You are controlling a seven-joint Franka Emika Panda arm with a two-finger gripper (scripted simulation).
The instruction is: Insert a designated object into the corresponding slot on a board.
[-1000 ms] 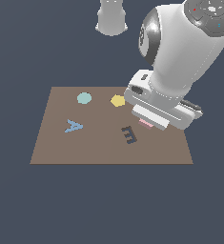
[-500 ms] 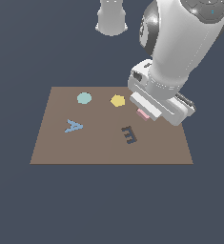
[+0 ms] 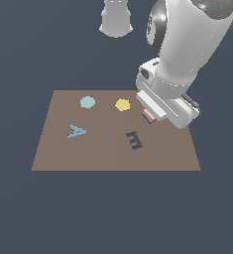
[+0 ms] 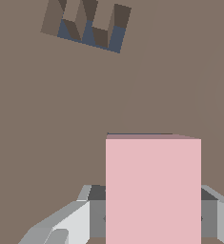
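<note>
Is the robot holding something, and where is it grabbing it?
Yes, the end effector holds the pink block, its fingers against two opposite side faces.

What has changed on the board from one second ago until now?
The arm came down and drew back toward the board's far edge, carrying the pink block in its pincer. The teal disc, yellow hexagon, blue A and E-shaped cut-out stayed put.

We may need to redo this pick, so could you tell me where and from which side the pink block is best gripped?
From straight above, fingers closing on its two long parallel side faces. The pink block is flat-sided and rectangular, and the gripper already straddles it that way in the wrist view, which seems to work over the board.
</note>
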